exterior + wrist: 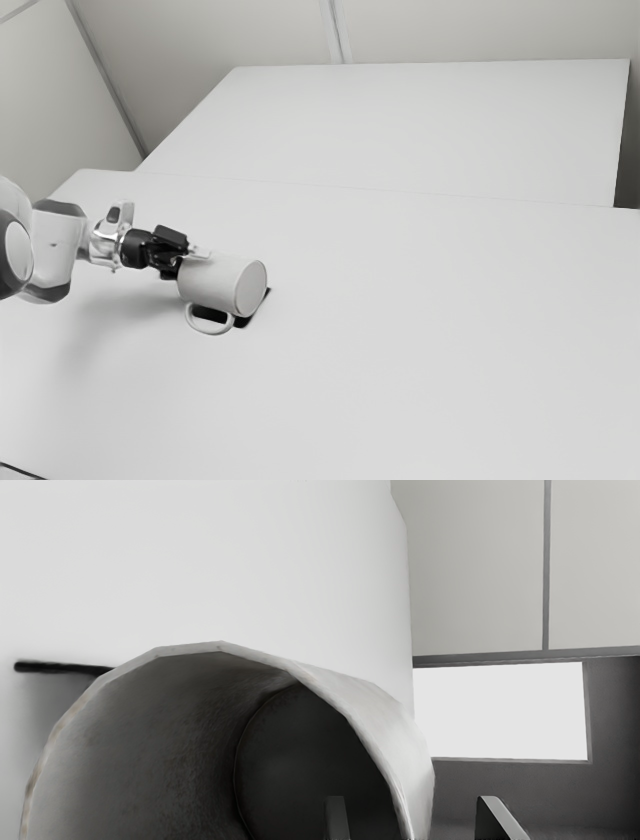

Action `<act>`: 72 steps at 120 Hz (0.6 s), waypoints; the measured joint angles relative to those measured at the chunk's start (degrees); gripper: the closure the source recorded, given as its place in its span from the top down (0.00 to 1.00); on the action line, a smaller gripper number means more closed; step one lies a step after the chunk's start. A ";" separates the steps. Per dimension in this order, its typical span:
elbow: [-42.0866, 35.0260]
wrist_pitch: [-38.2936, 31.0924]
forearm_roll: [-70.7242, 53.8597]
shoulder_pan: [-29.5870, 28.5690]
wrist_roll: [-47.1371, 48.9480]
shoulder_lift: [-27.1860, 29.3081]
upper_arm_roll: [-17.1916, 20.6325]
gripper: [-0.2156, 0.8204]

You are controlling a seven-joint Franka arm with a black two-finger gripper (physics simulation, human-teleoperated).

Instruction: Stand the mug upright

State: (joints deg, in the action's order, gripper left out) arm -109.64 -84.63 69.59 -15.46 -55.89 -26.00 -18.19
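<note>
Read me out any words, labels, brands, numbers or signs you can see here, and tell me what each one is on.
There are none that I can read: no lettering on the white mug, its handle, the robot arm, the tabletop or the wall panels.

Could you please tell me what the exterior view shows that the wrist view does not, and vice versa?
Exterior view: the arm, the mug's handle and the outside of its base.

Wrist view: the mug's inner floor and a bright rectangular panel beyond the table.

Both: the mug lying on its side on the table, and the claw at its mouth. The wrist view shows the claw's fingers apart.
</note>
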 joint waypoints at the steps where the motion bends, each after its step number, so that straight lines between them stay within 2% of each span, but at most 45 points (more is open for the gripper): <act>1: 0.00 0.01 0.01 0.00 0.00 0.03 0.01 0.35; 13: 0.08 0.59 0.28 -0.03 -0.01 0.53 0.06 0.21; 27: 0.12 1.91 1.05 -0.04 0.00 0.90 0.08 0.12; 55: 0.95 3.04 2.39 0.12 0.06 1.98 0.87 0.06; 72: 4.81 0.90 1.29 0.64 0.33 3.24 4.38 0.04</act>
State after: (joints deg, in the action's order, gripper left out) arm -104.84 -83.73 70.88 -14.81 -55.56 -22.77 -13.81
